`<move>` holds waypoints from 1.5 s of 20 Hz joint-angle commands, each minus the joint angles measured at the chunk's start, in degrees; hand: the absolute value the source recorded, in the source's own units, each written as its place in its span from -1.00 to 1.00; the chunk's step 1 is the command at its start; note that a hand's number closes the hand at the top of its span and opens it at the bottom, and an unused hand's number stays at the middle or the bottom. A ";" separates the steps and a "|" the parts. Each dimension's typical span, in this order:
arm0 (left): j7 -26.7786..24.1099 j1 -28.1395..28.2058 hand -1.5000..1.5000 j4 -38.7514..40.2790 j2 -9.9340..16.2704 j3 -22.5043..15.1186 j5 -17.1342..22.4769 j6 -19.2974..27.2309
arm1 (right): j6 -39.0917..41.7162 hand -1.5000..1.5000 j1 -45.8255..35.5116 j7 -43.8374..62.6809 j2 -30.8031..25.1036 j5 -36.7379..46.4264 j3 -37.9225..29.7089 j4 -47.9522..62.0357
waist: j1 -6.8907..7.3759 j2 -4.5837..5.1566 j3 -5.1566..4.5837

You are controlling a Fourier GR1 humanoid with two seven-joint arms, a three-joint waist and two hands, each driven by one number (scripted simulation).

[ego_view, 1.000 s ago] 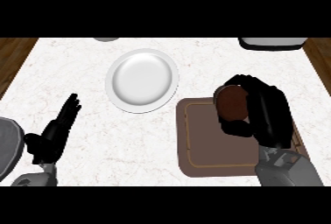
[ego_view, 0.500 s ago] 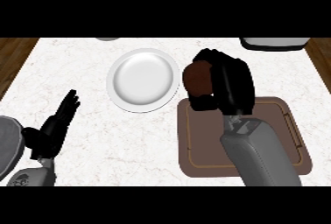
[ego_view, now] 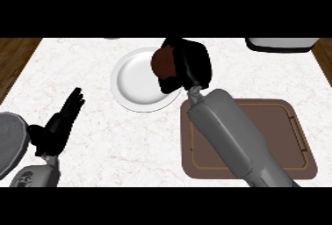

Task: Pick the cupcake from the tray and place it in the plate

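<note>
- Holding the cupcake [ego_view: 164, 61], your right hand [ego_view: 189, 66] has its fingers curled round the brown cake, which shows on the hand's left side.
- Note that the hand and cupcake sit over the right edge of the white plate [ego_view: 135, 81]; you cannot tell from the head view whether the cupcake touches the plate.
- Check the brown tray [ego_view: 295, 145]: it lies below and to the right of the right hand, and the grey forearm crosses its left part.
- Locate your left hand [ego_view: 58, 125] well apart to the lower left of the right hand, fingers straight and spread, pointing up, resting over the counter [ego_view: 84, 57] and holding nothing.
- Observe a grey round object [ego_view: 12, 143] just left of the left hand at the view's edge.
- Observe a white object [ego_view: 282, 43] up and to the right of the right hand, at the counter's far edge.
</note>
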 commanded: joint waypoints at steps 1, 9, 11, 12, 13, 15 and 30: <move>-1.02 1.74 0.00 -0.87 -0.34 -0.89 -0.60 -0.75 | -9.64 1.00 -5.72 1.24 0.16 -6.49 6.87 11.41 | 1.25 0.16 -0.01; 0.99 -1.75 0.00 -1.20 -1.84 -2.68 -2.26 0.35 | -21.68 1.00 -11.38 -1.74 0.17 -18.96 8.87 25.06 | 3.63 1.02 0.02; -1.16 -1.07 0.00 0.57 0.46 -1.16 -0.64 -2.85 | -26.97 1.00 -10.07 -1.94 0.17 -21.37 6.57 24.90 | 3.96 1.27 0.01; 0.47 -1.72 0.00 -0.16 -0.35 -1.51 -0.49 -2.34 | -26.71 -1.00 -12.18 0.45 0.17 -23.31 7.97 26.58 | 4.25 1.09 0.00; 0.34 -2.18 0.00 0.46 -1.57 -2.35 -1.15 -1.63 | -25.97 -1.00 -14.22 -0.82 0.17 -23.77 8.06 30.29 | 3.89 1.15 -0.02; -2.72 -1.70 0.00 2.11 -2.70 -3.02 -2.70 -0.39 | -26.12 -1.00 -15.24 1.25 0.17 -25.85 10.31 32.26 | 4.60 1.33 -0.06; -0.25 -0.55 0.00 -0.93 -0.57 -0.46 -1.19 -0.83 | -39.79 -1.00 -6.39 -21.27 0.17 -49.99 -1.46 21.54 | 1.94 0.70 0.21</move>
